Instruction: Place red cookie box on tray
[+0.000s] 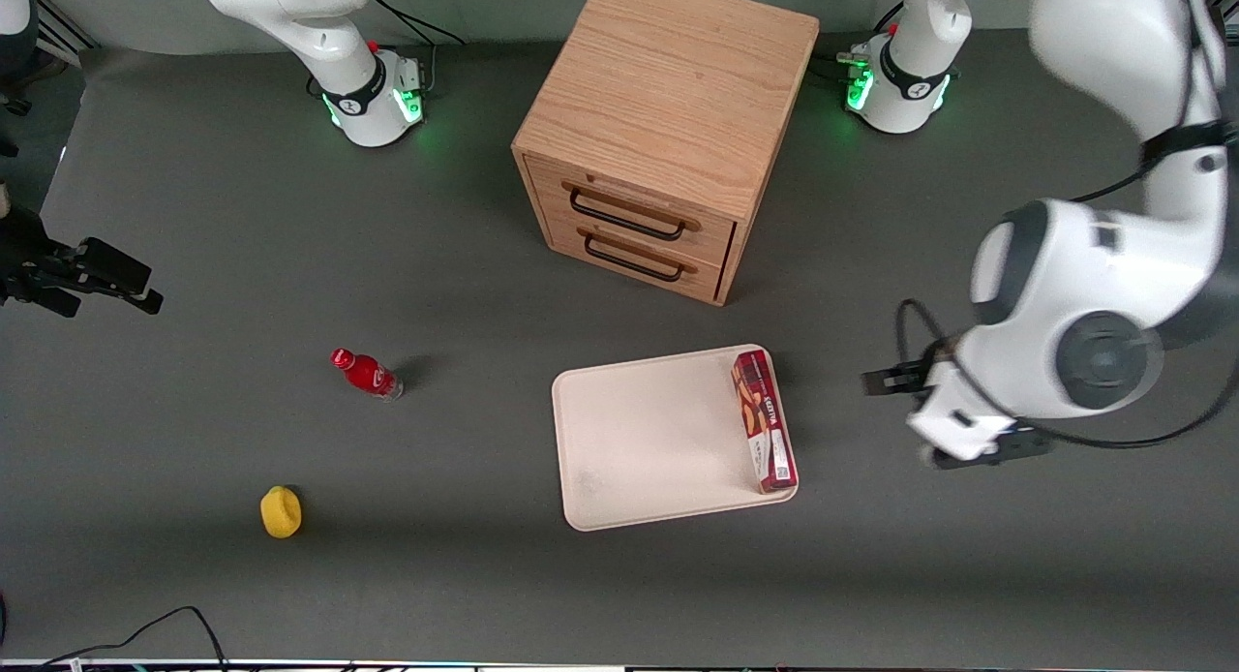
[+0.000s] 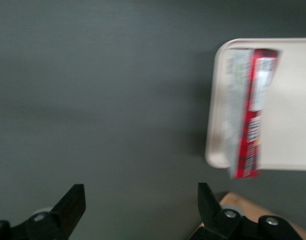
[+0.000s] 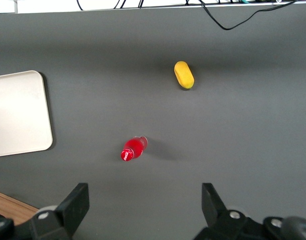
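Claw (image 2: 138, 212) of left arm: fingers spread wide apart, nothing between them, positioned above bare dark grey worktop (image 1: 290, 265), beside tray, apart from it. Long narrow dark-red cardboard cookie box (image 1: 765, 420) lies on large flat pale cream-pink rectangular tray (image 1: 649, 440), along tray edge toward working arm, one end slightly overhanging rim. Wooden two-drawer cabinet (image 1: 658, 120) stands farther from front camera than tray.

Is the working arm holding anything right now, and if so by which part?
Nothing is held. The gripper is open over bare table, apart from the red cookie box, which lies along the tray edge.
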You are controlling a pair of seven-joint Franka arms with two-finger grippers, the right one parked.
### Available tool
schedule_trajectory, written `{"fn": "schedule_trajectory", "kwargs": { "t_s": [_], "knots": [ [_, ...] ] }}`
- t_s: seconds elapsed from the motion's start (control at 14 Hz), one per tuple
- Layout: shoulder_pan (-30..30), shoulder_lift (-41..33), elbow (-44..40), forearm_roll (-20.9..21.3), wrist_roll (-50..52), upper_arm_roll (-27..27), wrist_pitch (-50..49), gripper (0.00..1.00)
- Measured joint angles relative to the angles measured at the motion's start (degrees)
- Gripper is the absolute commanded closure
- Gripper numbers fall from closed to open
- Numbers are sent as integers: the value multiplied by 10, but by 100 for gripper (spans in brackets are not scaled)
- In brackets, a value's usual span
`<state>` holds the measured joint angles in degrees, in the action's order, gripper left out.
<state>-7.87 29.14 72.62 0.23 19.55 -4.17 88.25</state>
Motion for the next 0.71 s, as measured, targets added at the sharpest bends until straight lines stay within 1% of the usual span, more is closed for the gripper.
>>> {"fn": "schedule_trajectory", "kwargs": {
  "t_s": [0.21,0.36,0.71],
  "knots": [
    [83,-53,51,-7,-129,1,-7,0],
    [119,-94,87,-9,-173,2,-8,0],
    [132,-237,179,-9,-179,1,4,0]
  ]
}}
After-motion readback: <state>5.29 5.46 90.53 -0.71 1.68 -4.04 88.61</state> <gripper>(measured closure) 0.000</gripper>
